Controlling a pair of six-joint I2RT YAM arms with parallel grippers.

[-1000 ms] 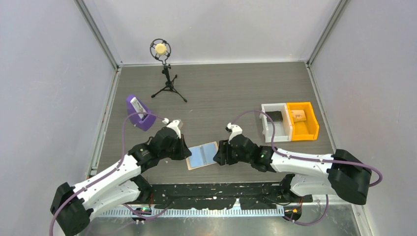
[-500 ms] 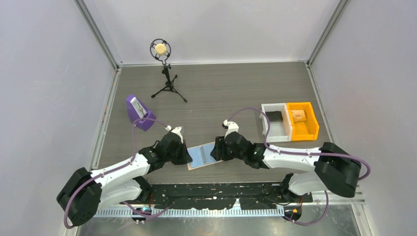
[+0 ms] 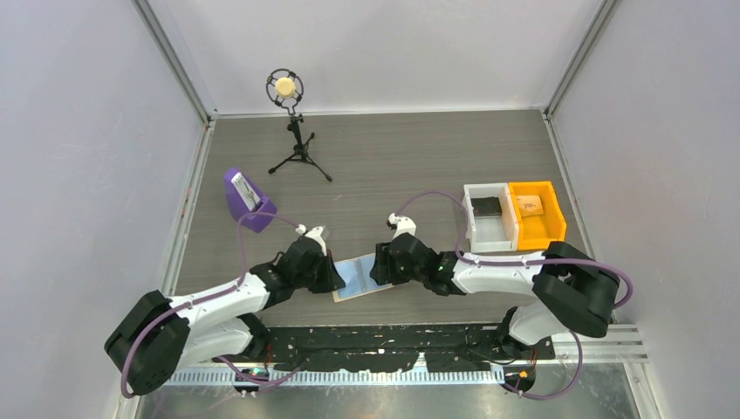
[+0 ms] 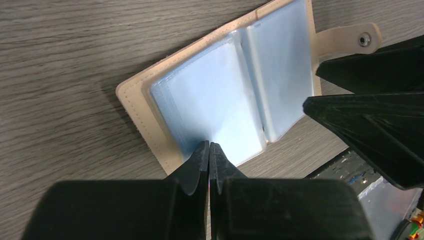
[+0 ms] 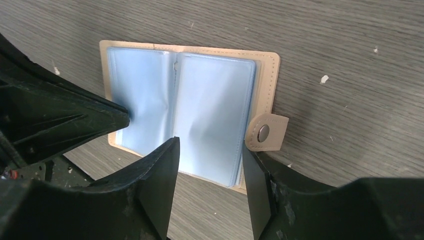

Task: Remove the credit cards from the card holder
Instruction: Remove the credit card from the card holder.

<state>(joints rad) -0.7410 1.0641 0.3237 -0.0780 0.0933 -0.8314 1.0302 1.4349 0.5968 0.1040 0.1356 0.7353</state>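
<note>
The card holder (image 3: 359,278) lies open on the table between my two grippers, a pale tan cover with light blue clear sleeves (image 5: 200,110) facing up. Its snap tab (image 5: 265,132) sticks out on the right side. My left gripper (image 4: 209,145) is shut, its tips resting on the near edge of the left sleeve page (image 4: 215,105). My right gripper (image 5: 210,147) is open, its fingers standing either side of the right page's near end, one finger beside the tab. The credit cards are hidden; the sleeves show only blue.
A purple wedge stand (image 3: 246,199) sits at the left, and a microphone on a tripod (image 3: 292,131) at the back. A white bin (image 3: 489,218) and an orange bin (image 3: 537,214) stand at the right. The black base rail (image 3: 393,349) runs along the near edge.
Both arms have closed in on the card holder. The right gripper slid left over the right page, and the left gripper came down onto the left page.
</note>
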